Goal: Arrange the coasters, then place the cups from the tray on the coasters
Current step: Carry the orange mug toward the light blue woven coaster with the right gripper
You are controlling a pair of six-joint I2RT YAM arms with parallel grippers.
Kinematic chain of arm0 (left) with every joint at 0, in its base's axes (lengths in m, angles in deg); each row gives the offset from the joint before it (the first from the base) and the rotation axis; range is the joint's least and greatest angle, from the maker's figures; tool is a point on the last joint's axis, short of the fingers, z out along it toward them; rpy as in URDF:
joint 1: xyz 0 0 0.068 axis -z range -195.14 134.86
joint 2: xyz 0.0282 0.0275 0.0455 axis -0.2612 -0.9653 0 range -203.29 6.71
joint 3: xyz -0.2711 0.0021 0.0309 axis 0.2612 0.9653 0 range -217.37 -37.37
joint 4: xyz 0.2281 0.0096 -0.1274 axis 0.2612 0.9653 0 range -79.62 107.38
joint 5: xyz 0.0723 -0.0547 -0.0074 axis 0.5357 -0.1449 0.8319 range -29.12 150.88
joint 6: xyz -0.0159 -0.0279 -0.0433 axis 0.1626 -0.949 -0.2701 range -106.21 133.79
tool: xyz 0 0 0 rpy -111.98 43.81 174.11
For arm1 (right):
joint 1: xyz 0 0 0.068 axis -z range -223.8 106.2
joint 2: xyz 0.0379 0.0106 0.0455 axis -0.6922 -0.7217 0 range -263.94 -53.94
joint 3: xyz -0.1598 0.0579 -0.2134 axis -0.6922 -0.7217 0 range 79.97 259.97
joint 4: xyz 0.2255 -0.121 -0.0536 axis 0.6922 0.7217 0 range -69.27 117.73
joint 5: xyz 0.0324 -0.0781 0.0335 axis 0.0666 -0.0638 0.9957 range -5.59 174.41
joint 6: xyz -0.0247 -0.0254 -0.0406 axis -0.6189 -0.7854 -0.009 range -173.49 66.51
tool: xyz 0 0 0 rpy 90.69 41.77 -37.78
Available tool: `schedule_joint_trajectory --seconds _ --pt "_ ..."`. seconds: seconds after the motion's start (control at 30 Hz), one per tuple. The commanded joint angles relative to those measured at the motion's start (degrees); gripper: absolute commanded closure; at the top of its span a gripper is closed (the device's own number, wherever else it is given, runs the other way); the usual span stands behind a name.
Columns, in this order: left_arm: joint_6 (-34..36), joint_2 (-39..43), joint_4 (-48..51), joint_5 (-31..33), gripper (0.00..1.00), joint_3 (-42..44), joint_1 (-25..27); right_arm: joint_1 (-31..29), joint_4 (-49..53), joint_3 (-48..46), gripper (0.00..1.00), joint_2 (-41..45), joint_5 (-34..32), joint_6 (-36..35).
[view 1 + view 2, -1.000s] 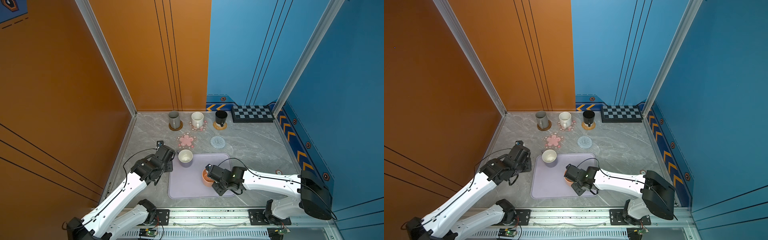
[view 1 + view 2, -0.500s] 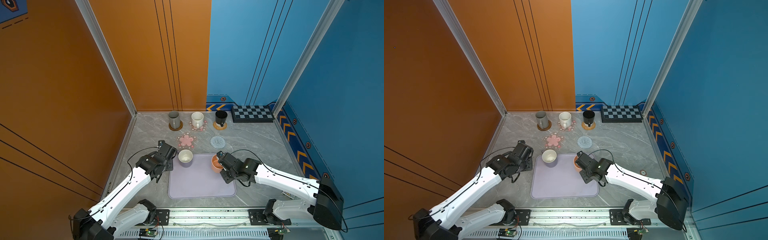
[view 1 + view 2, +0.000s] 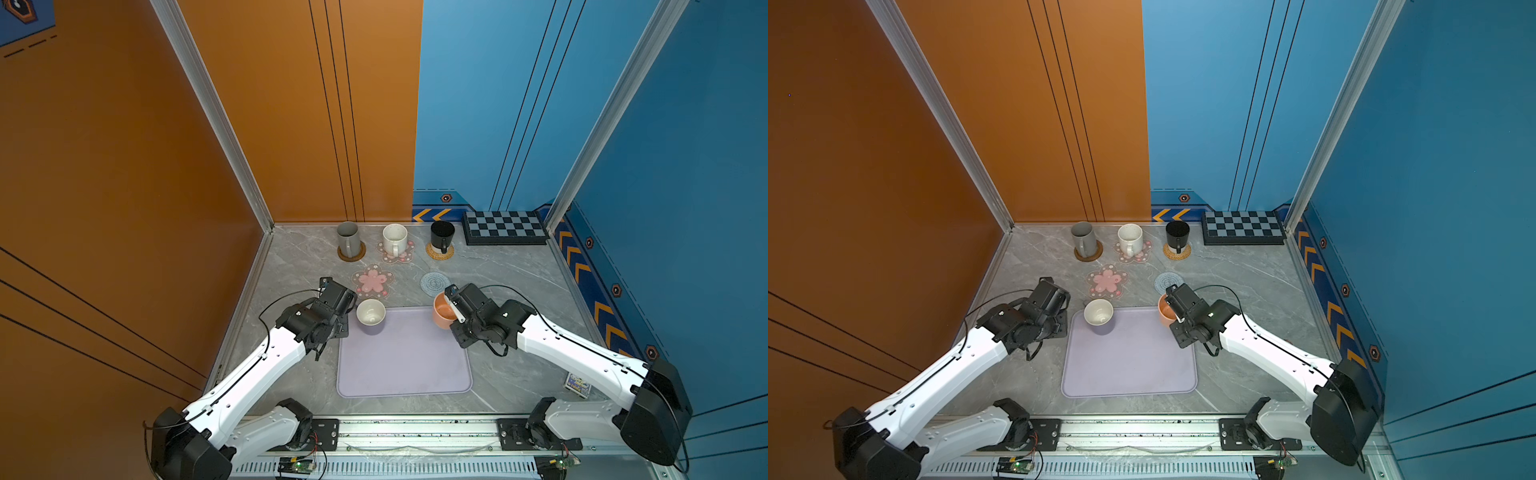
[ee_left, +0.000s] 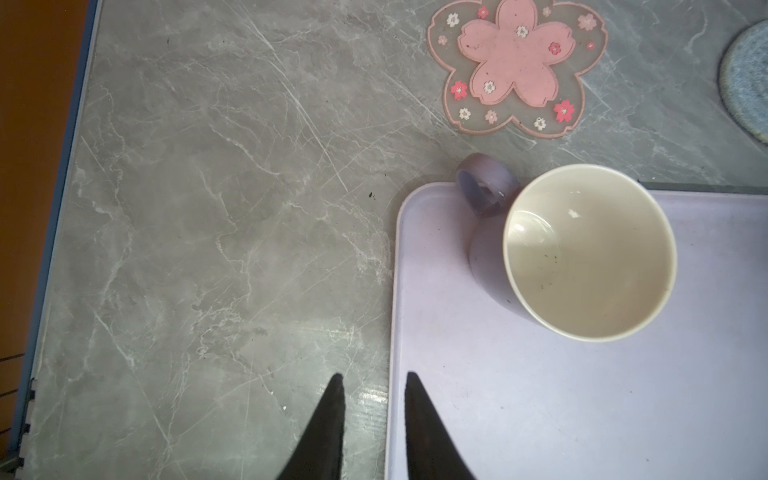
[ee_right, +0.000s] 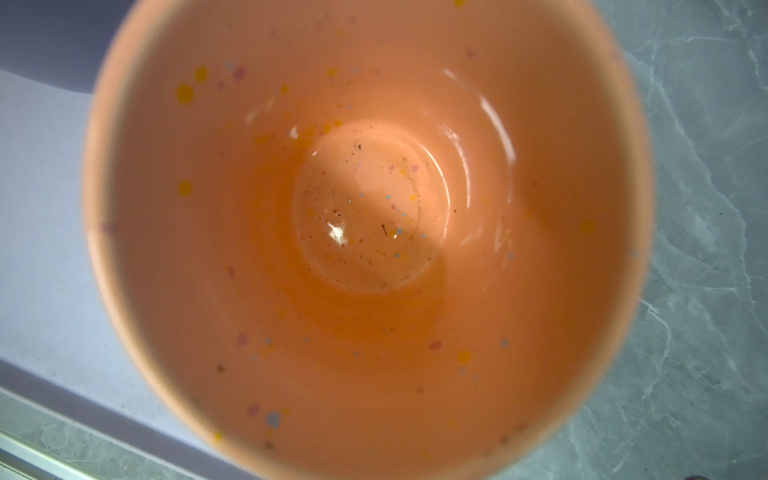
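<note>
While the right gripper (image 3: 452,308) is clamped on the rim of the orange cup (image 3: 439,319) at the far right corner of the tray (image 3: 403,365), just short of the grey-blue coaster (image 3: 434,283), the left gripper (image 4: 374,378) hangs empty, fingers narrowly parted, astride the tray's left edge, near the lavender cup (image 4: 582,253) in its far left corner.

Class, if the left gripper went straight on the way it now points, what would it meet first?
Likely the tray rim: the left gripper points down with its tips either side of it, clear of the lavender mug. Depth is uncertain.
</note>
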Motion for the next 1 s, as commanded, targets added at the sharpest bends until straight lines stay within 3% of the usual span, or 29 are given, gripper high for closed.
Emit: schedule_joint_trajectory --seconds 0.0,0.5,0.97 --pt "1.06 1.41 0.59 1.41 0.73 -1.24 -0.76 1.39 -1.65 3.90 1.00 -0.98 0.64 -2.37" --pt "0.17 3.84 1.11 -2.11 0.72 -2.23 -1.58 6.39 -5.85 8.47 1.00 -8.03 0.27 -1.03" --pt "-0.67 5.16 2.97 -3.02 0.72 -0.73 -2.46 8.64 -5.02 20.73 1.00 -21.39 -0.50 3.65"
